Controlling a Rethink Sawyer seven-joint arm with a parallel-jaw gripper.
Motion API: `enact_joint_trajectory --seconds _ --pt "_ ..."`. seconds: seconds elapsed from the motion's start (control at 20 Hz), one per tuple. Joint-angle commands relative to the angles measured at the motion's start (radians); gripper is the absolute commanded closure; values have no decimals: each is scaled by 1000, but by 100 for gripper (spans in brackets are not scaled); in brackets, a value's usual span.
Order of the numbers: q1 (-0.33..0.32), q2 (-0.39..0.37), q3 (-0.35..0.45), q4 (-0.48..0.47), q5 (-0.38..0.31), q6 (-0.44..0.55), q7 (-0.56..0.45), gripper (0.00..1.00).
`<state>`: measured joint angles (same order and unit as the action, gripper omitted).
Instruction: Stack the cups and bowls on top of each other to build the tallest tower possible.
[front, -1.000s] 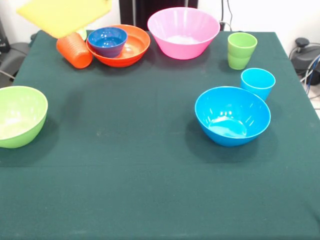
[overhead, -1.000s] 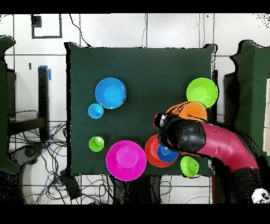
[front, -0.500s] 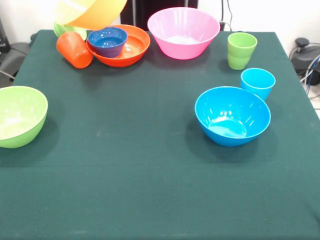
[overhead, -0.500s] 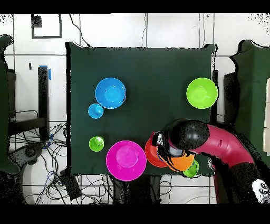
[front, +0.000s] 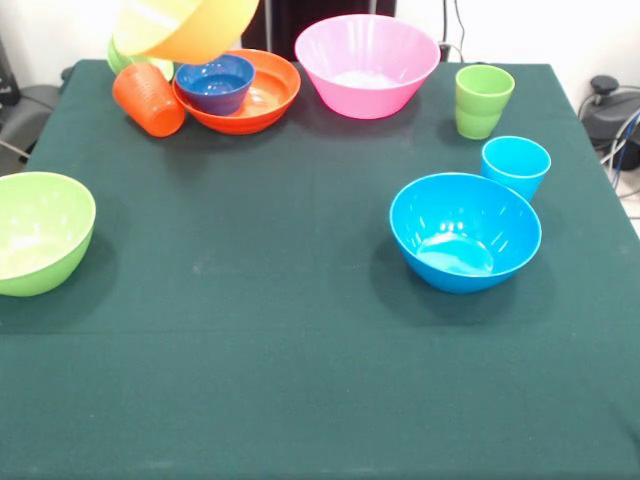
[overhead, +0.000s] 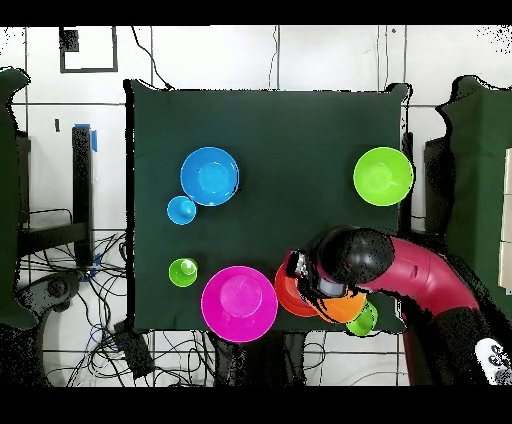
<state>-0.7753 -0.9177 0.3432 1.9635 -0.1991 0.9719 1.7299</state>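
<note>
Yellow-orange glossy plastic bowl (front: 185, 25) aloft, tilted, just above-left of small dark blue bowl (front: 215, 82) nested in large orange bowl (front: 262, 95); claw state cannot be told.

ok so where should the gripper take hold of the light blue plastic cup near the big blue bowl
Probably by the rim of the light blue plastic cup, coming straight down from above. It stands upright with its mouth open, so one finger could go inside the wall. Grip the side away from the large blue plastic bowl, which sits very close beside it.
</note>
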Motion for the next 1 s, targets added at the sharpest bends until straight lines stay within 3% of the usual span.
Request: enact_joint_trajectory --seconds 0.05,0.3,0.65,1.0 --pt "10 40 59 52 -34 -89 -61 100" --pt "-5 10 73 62 -45 -106 -102 100" --pt "-110 72 99 -55 -102 68 -266 100" --pt "-206 63 166 2 -127 60 -296 100"
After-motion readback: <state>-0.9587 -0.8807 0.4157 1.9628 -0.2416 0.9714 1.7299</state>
